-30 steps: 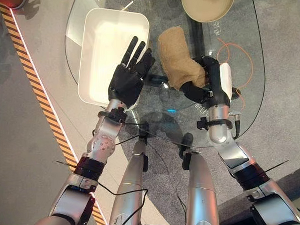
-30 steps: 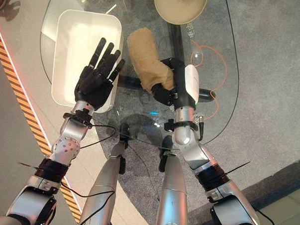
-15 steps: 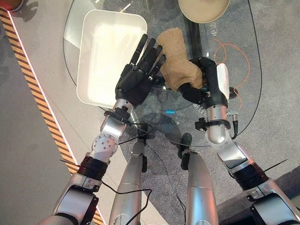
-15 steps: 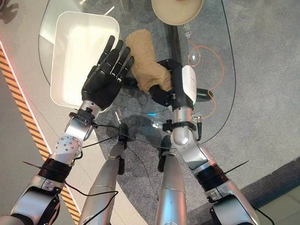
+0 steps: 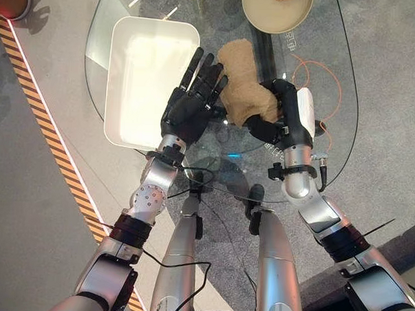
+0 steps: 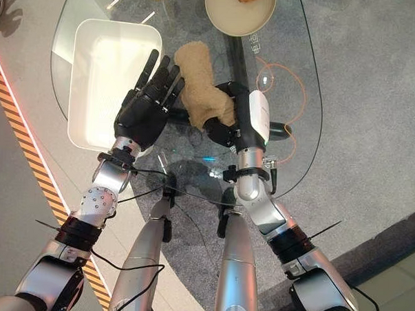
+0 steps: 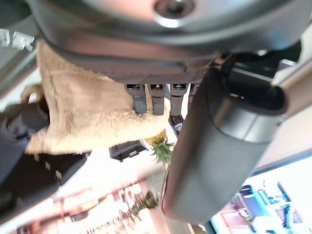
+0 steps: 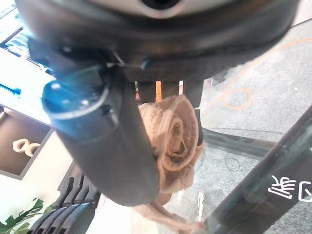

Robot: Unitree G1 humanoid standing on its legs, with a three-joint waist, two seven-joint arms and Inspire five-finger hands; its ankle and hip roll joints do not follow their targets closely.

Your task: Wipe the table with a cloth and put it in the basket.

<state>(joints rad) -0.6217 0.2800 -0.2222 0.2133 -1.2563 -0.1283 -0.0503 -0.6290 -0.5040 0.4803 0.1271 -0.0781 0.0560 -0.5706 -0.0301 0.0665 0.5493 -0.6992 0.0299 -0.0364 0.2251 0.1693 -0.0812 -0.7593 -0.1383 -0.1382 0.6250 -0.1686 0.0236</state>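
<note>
— Over at the upper left of the frame, what sits there?

— The white basket (image 5: 152, 81), resting on the glass table (image 5: 318, 143). Just to its right hovers the left hand (image 5: 190, 103), fingers straight and spread apart, holding nothing.

— Has that hand moved?

— Yes. A second ago it sat lower and over the basket's near corner; it has since swung up and rightward, and its fingertips (image 5: 218, 80) now reach the left edge of the cloth (image 5: 241, 88). Over the last half second it barely shifted.

— And the cloth itself?

— Centre of the frame, a tan bundle clamped in the right hand (image 6: 233, 122), whose fingers curl round its lower end. The right wrist view shows it rolled up inside that grip. It has drifted a little toward the left hand.

— What does that mean for the task?

— Likely a handover toward the basket side is being set up; the cloth is not yet in the basket.

— Anything further right?

— A round plate (image 5: 276, 8) at the top edge, and an orange cord (image 5: 321, 71) under the glass.
</note>
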